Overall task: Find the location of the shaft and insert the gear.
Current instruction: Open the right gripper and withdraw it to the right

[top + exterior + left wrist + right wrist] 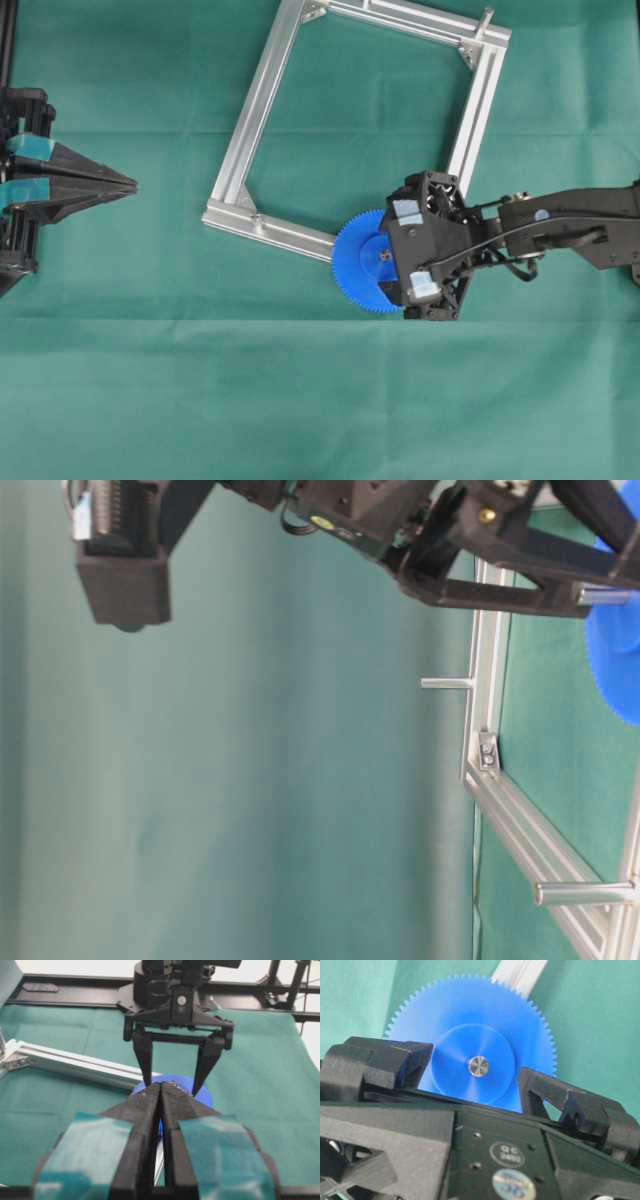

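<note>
The blue gear (470,1020) lies flat at the near right corner of the aluminium frame (255,105), with the shaft (477,1066) showing as a silver dot in the hole of its raised hub. My right gripper (473,1071) hangs directly over the gear (358,262). It is open, one finger (400,1060) on each side of the hub and not clamping it. The gear's right half is hidden under the gripper body in the overhead view. My left gripper (132,186) rests far off at the left edge, shut and empty, its tips (161,1086) pressed together.
Two other silver pins (445,683) (585,892) stick up from the frame bars, and one pin (485,20) stands at the frame's far right corner. Green cloth (300,400) covers the table all round.
</note>
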Motion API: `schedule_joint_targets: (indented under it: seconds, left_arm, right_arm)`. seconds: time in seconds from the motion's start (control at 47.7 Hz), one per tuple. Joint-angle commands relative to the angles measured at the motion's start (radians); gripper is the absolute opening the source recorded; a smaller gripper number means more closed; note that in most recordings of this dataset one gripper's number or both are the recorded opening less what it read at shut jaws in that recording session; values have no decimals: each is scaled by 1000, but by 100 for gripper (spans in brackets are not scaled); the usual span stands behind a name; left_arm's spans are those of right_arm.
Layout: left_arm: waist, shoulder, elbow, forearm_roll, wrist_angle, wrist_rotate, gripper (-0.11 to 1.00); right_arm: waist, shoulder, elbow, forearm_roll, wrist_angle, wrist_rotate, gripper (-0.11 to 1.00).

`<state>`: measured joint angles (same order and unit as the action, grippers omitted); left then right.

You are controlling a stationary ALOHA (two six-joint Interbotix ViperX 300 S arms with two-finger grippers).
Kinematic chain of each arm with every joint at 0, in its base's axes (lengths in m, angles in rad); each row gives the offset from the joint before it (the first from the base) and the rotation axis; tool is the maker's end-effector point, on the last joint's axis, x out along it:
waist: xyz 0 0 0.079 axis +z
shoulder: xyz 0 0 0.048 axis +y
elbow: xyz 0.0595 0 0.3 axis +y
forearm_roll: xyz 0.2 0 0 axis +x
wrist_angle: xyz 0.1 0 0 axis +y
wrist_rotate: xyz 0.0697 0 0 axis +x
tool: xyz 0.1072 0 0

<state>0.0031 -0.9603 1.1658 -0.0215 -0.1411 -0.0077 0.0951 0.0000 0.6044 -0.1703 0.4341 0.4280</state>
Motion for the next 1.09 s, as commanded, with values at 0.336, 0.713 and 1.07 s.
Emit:
schedule_joint_targets:
  seconds: [0.336,0.713,1.07]
  left_arm:
    - [0,5,-29,-2,3,-2,2]
    - [2,3,-29,-2,5,-2,2]
    - [2,5,-29,-2,8,-2,2]
  right_arm:
    - [2,-146,-17,-26,55,-6,84]
    - [2,-202,3,-29,60,-6,84]
    - [2,-301,95,-29,21,-2,83]
